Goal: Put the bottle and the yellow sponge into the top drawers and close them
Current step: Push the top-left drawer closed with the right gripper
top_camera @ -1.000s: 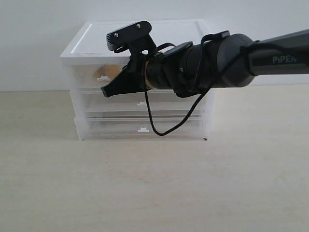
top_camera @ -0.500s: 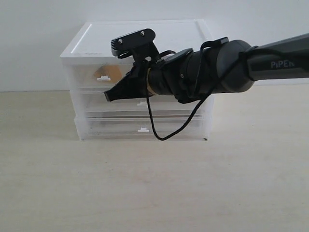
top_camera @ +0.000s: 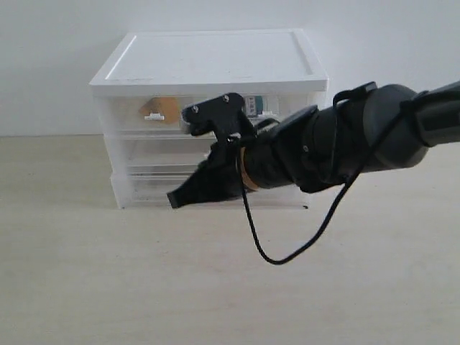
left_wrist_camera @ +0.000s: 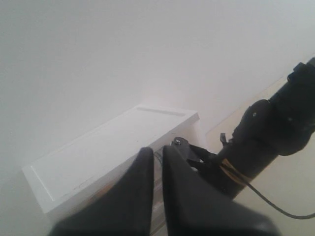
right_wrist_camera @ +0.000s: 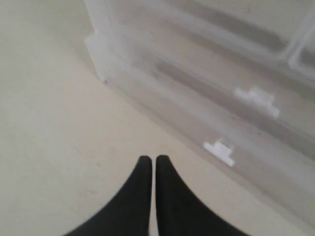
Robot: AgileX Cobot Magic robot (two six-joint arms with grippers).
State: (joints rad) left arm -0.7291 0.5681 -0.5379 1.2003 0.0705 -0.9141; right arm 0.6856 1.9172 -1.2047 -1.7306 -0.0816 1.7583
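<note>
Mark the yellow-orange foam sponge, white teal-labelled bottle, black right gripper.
yellow-orange foam sponge (top_camera: 159, 108), exterior view, its visible face
white teal-labelled bottle (top_camera: 260, 105), exterior view, teal label
black right gripper (right_wrist_camera: 153, 159), right wrist view, between the fingertips

Black arm (top_camera: 359, 136), looped black cable (top_camera: 275, 261), tapered tool (top_camera: 174, 200)

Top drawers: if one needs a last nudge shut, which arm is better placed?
Right, probably. The right gripper, shut, sits low in front of the cabinet; the left gripper is held level, back from it.
</note>
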